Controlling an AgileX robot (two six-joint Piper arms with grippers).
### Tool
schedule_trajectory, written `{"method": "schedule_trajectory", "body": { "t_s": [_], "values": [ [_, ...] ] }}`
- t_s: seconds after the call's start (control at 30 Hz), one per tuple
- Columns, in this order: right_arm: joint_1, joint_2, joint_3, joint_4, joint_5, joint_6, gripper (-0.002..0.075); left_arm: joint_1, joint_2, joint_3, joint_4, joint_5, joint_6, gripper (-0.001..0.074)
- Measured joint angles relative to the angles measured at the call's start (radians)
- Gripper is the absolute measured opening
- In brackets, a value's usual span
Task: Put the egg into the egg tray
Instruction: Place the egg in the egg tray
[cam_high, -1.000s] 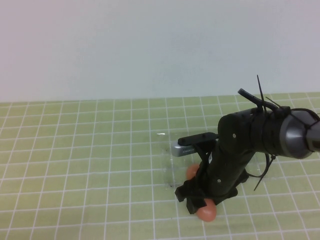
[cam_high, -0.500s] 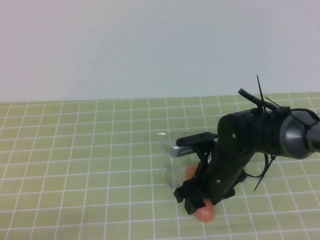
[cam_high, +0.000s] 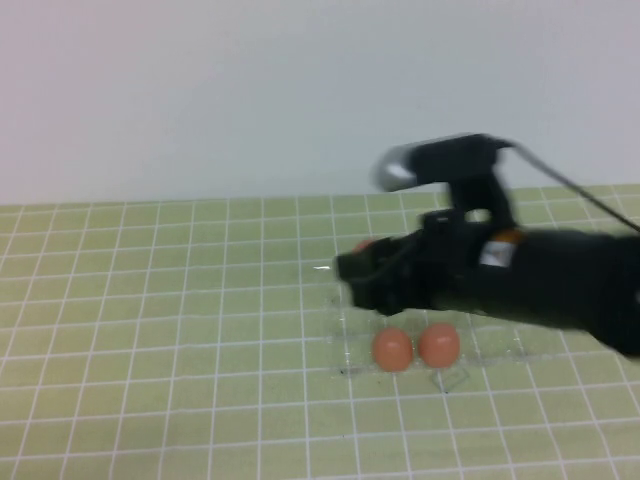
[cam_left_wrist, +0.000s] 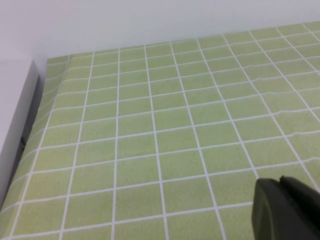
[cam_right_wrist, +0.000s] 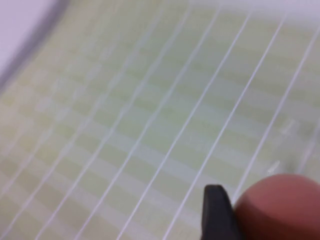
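My right gripper hangs above the table over the far left end of the egg tray, a clear plastic tray seen mostly by its glints. It is shut on the egg, reddish-brown. In the right wrist view the egg sits against one black finger. Two like eggs sit side by side in the tray's front cups. My left gripper is out of the high view; its wrist view shows its dark fingers together over bare mat, holding nothing.
A green mat with a white grid covers the table up to a pale wall. In the left wrist view a white ledge borders the mat's edge.
My right arm has lifted from the mat in front of the tray and swung up and back, carrying the egg that lay there. Both eggs in the tray now show.
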Motion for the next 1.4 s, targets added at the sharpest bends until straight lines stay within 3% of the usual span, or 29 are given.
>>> {"method": "schedule_trajectory", "body": {
  "t_s": [0.13,0.3,0.53,1.4],
  "values": [
    [0.0,-0.12,0.237,0.128,-0.373,-0.106,0.0395,0.0,0.0,0.0,0.0,0.0,0.0,0.0],
    [0.0,-0.118,0.384,0.203,-0.527,-0.125,0.0394,0.0,0.0,0.0,0.0,0.0,0.0,0.0],
    [0.0,0.003,0.436,0.274,-0.783,-0.146,0.0394,0.0,0.0,0.0,0.0,0.0,0.0,0.0],
    [0.0,0.295,0.434,0.237,-0.99,-0.036,0.0394,0.0,0.0,0.0,0.0,0.0,0.0,0.0]
  ]
}}
